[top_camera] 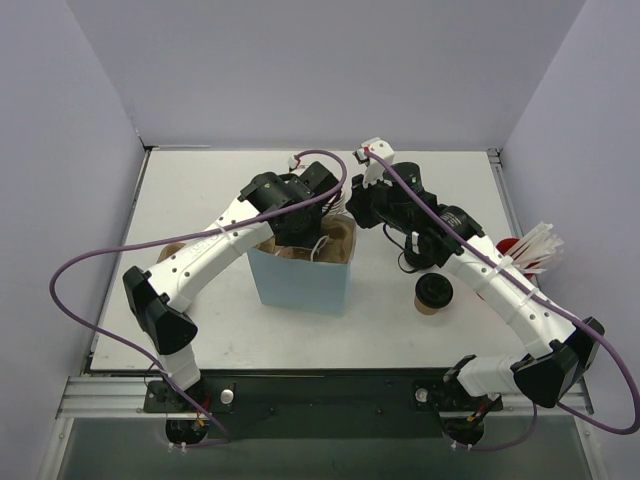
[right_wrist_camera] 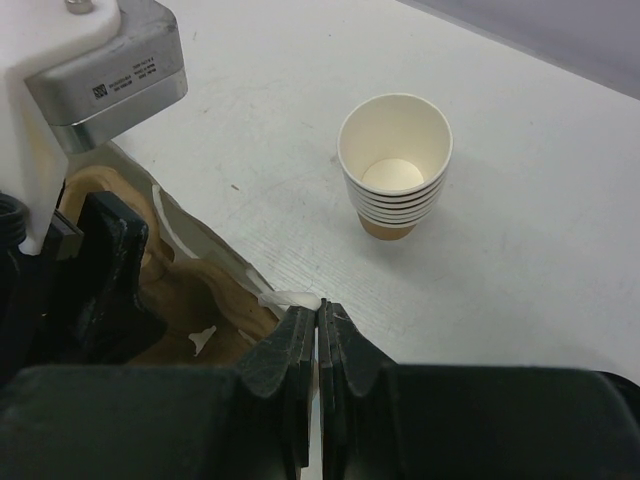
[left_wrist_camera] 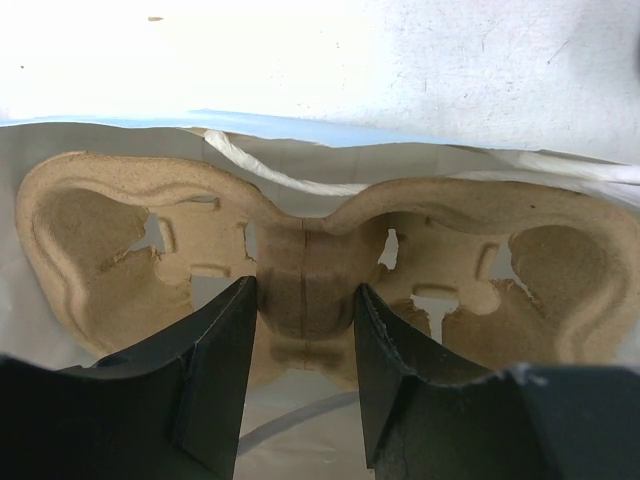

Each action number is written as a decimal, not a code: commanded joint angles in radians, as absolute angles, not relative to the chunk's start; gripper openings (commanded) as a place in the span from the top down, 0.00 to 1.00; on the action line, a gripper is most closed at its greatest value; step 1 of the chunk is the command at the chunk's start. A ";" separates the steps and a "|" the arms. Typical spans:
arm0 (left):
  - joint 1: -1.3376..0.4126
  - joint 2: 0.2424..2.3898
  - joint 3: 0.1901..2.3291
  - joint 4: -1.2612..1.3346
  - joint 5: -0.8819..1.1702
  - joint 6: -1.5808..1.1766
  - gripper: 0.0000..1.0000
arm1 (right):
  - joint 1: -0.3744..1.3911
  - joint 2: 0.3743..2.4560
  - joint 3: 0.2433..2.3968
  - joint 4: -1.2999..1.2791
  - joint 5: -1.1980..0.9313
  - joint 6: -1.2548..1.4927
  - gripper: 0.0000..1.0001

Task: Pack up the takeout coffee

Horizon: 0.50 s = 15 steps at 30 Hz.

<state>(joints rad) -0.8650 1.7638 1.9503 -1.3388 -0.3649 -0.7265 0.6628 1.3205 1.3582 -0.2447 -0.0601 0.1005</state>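
From above, the left gripper [top_camera: 297, 232] dips into the open blue paper bag [top_camera: 300, 285] onto the pulp cup carrier [top_camera: 335, 240]. The right gripper [top_camera: 352, 210] sits at the bag's far rim, and the takeout coffee [top_camera: 433, 291] stands lidded on the table, well back from that gripper beside its forearm. The left wrist view shows its fingers [left_wrist_camera: 225, 370] clamped either side of the carrier's middle ridge. The right wrist view shows jaws pressed together on the bag's white cord handle, with a stack of lidless cups [right_wrist_camera: 395, 170] upright ahead, well apart.
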 commanded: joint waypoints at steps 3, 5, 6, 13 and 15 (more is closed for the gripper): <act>-0.865 1.758 1.954 -1.578 -0.379 -0.715 0.42 | 0.675 1.324 1.396 -0.225 -0.049 0.110 1.00; -0.864 1.755 1.962 -1.578 -0.377 -0.713 0.38 | 0.678 1.324 1.394 -0.227 -0.046 0.112 1.00; -0.865 1.752 1.963 -1.578 -0.377 -0.713 0.37 | 0.677 1.324 1.394 -0.227 -0.045 0.112 1.00; -0.864 1.744 2.003 -1.578 -0.379 -0.686 0.36 | 0.676 1.327 1.397 -0.233 -0.038 0.107 1.00; -0.859 1.746 2.000 -1.578 -0.400 -0.680 0.36 | 0.676 1.330 1.397 -0.236 -0.029 0.107 1.00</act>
<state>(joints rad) -0.8642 1.7638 1.9522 -1.3457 -0.3660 -0.7109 0.6693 1.3205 1.3582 -0.2440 -0.0586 0.1043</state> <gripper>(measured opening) 0.639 0.046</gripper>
